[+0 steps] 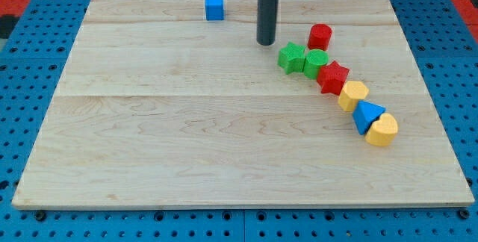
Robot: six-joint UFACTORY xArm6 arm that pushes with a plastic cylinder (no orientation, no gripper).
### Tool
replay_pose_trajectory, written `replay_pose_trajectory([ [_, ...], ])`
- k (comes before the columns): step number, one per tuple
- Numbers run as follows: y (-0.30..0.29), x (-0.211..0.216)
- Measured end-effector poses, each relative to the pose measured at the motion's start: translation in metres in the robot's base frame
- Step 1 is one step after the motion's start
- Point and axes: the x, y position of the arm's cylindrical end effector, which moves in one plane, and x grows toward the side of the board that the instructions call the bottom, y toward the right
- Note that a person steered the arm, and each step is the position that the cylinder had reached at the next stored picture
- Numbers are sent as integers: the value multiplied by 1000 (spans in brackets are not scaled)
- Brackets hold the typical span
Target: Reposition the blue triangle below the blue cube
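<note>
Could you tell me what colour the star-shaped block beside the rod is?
Green star-shaped block, clearest in the camera view.

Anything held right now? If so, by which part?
Nothing is held. My tip rests free on the board, apart from the green star block at its right. The blue triangle sits untouched between two yellow blocks, far from the blue cube.

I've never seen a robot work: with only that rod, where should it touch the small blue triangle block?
No gripping; my tip pushes. Probably best on the blue triangle block's right edge, coming from the view's right. It is wedged between two yellow blocks, and the blue cube lies far left.
</note>
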Motion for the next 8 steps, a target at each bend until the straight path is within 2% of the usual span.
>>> replay_pose_trajectory([
  [6,21,0],
  [8,83,41],
])
